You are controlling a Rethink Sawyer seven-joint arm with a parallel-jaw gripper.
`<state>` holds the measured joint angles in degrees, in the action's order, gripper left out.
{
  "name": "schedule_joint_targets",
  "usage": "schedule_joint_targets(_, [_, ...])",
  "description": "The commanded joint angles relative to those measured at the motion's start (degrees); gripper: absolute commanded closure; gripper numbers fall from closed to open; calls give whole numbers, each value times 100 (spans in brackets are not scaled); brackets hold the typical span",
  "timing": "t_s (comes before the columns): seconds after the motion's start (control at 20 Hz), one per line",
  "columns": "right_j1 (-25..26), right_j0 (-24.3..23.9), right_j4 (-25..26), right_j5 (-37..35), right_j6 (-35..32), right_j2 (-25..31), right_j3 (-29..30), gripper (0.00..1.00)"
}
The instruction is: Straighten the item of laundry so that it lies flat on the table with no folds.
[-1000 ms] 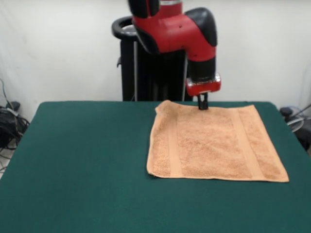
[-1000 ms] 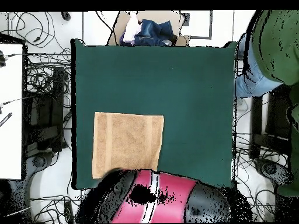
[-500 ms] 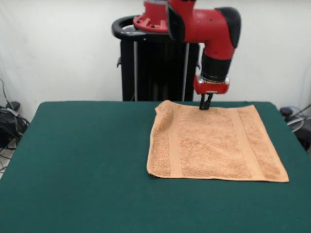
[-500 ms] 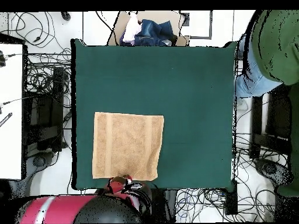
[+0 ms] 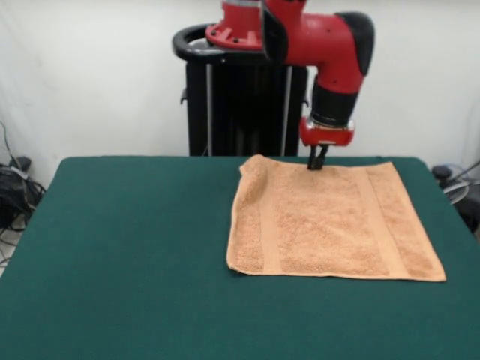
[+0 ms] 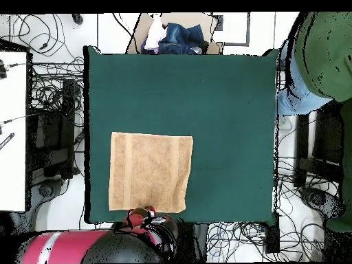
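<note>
The item of laundry (image 5: 330, 221), a peach-orange towel with woven band stripes, lies spread on the right half of the green table (image 5: 135, 247). Its far left corner is slightly rumpled and raised. In the overhead view the towel (image 6: 151, 172) sits near the table's (image 6: 227, 103) bottom left edge. My gripper (image 5: 316, 163) points down at the middle of the towel's far edge, touching or just above it. From overhead the gripper (image 6: 146, 210) sits at the towel's bottom edge.
A person in a green top (image 6: 323, 48) stands at the table's right side in the overhead view. A box of clothes (image 6: 175, 34) lies beyond the top edge. Cables cover the floor around the table.
The arm's upper links have swung sideways since a second ago, while the gripper stayed at the towel's edge. The towel has not moved.
</note>
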<state>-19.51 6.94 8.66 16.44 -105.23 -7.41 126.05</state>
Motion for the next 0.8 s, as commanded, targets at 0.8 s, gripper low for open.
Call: schedule_joint_targets(0.8, [3236, -1402, -145, 358, -1102, 1524, -3621, 100])
